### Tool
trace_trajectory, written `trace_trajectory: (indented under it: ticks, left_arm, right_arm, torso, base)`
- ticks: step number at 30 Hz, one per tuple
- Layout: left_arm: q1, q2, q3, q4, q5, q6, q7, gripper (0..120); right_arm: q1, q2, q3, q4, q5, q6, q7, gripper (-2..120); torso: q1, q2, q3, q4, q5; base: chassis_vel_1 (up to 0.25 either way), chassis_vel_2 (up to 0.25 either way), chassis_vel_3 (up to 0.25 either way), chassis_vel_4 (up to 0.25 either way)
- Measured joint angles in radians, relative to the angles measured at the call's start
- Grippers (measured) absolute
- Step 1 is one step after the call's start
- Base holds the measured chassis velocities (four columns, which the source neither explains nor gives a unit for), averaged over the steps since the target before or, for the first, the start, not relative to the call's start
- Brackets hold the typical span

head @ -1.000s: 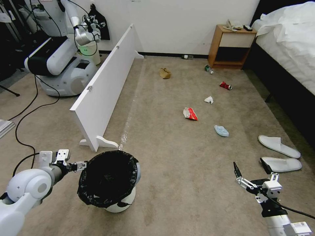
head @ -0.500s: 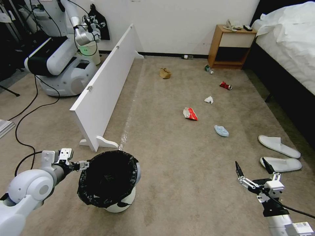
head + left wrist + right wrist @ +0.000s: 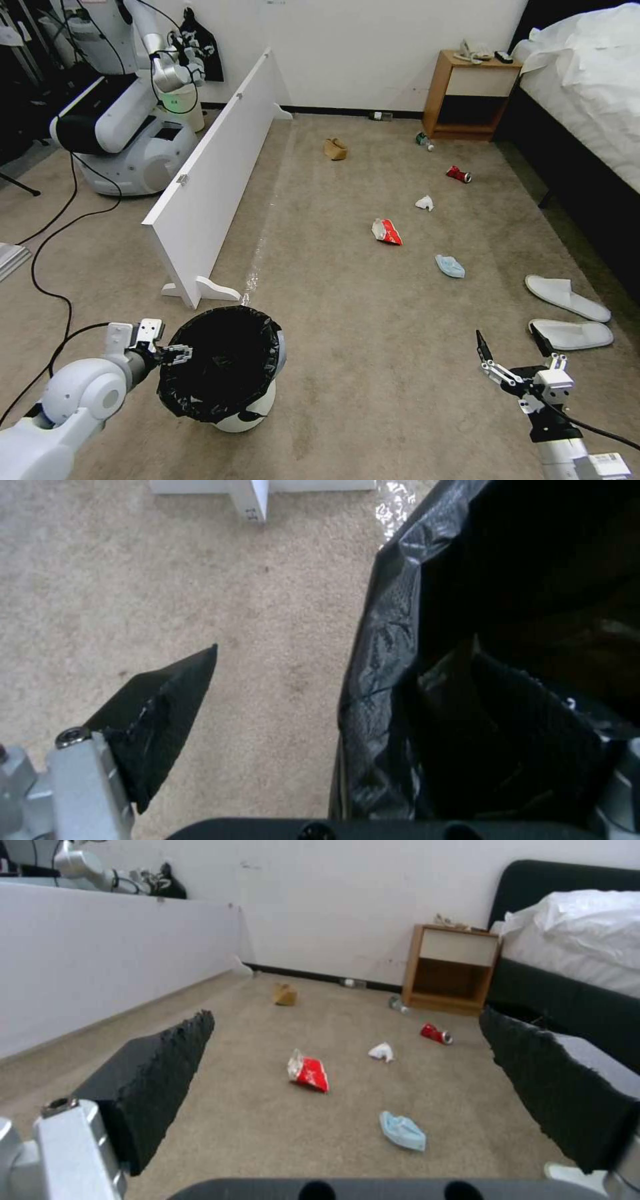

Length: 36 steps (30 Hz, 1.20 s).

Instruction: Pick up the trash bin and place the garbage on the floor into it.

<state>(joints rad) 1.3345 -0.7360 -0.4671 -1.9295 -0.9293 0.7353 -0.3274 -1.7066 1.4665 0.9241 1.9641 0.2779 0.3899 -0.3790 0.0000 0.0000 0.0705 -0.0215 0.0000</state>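
Bin (image 3: 223,373) stands on the carpet (image 3: 373,333), grasp step in hand — left pincer (image 3: 175,351) spread astride its bagged rim, one finger (image 3: 160,715) outside, needing only to close; right pincer (image 3: 512,357) hangs open — litter well beyond.

Both arms are smooth white shells with rounded grey-capped joints. Each ends in a silver metal gripper, the left gripper (image 3: 179,351) and right gripper (image 3: 512,347), with pointed black fingers, small screws and black cables.
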Motion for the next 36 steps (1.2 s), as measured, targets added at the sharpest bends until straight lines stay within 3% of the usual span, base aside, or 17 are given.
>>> trace_trajectory:
  ticks: [15,19,29,36]
  left_arm:
    - [-0.028,-0.055,0.015,0.06,0.008,-0.006,-0.017,100]
    - [-0.047,-0.058,0.02,0.089,-0.01,0.0,-0.025,100]
    - [-0.084,-0.076,0.036,0.146,-0.008,-0.004,-0.029,100]
    - [-0.097,-0.083,0.046,0.167,-0.007,-0.004,-0.029,100]
  right_arm:
    - [0.006,-0.012,-0.022,-0.022,0.0,-0.006,0.004,100]
    - [0.012,-0.018,-0.028,-0.032,0.002,-0.009,0.008,100]
    - [0.03,-0.032,-0.04,-0.053,0.01,-0.015,0.021,100]
    - [0.039,-0.042,-0.048,-0.062,0.017,-0.019,0.032,100]
  torso:
    - [0.0,0.0,0.0,0.0006,0.0007]
    - [0.0,0.0,0.0,0.0,-0.0005]
    - [0.0,0.0,0.0,0.0006,0.0014]
    - [0.0,0.0,0.0,0.0005,0.0007]
  base:
    - [0.0,0.0,0.0,0.0]
    - [0.0,0.0,0.0,0.0]
    - [0.0,0.0,0.0,0.0]
    - [0.0,0.0,0.0,0.0]
